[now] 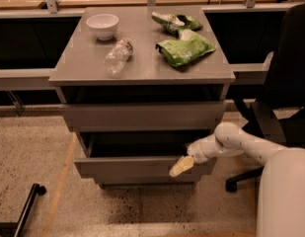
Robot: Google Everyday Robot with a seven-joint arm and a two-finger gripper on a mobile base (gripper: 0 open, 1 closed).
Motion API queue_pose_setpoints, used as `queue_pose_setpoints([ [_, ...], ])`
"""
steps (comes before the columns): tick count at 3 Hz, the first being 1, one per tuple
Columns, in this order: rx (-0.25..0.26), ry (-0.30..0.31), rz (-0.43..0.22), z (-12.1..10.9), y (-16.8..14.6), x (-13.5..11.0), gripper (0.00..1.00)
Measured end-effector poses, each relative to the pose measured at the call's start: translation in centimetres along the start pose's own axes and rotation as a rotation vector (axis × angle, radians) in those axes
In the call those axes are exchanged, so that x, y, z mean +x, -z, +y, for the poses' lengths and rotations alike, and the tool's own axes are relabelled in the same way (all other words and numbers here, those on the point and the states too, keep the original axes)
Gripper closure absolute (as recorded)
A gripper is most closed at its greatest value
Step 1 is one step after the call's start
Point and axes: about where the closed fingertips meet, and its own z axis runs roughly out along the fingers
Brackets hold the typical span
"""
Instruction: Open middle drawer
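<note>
- Middle drawer [127, 168]: plain grey front, no handle; stands part-way out of the cabinet, further forward than the top drawer [142, 116] above it, with a dark, shallow interior showing behind the front.
- Gripper [181, 166]: pale tip at the upper edge of the middle drawer's front, towards its right end, touching it or just beside it; open or closed cannot be told.
- Arm [231, 143]: white, reaching in from the lower right.
- Bench [83, 68]: grey top of the cabinet.
- White bowl [102, 24]: upright, back left of the bench.
- Clear plastic bottle [117, 57]: lying on its side, near the bowl.
- Green snack bag [185, 51]: flat, right side.
- Second green packet [175, 21]: just behind the bag.
- Black office chair [285, 83]: right of the cabinet.
</note>
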Motion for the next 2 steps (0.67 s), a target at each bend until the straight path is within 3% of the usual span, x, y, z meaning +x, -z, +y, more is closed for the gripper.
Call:
queue_pose_setpoints([
  [1, 0.000, 0.000, 0.000, 0.0, 0.1, -0.1, 0.00],
  [2, -0.032, -0.081, 0.053, 2.2, 0.2, 2.3, 0.00],
])
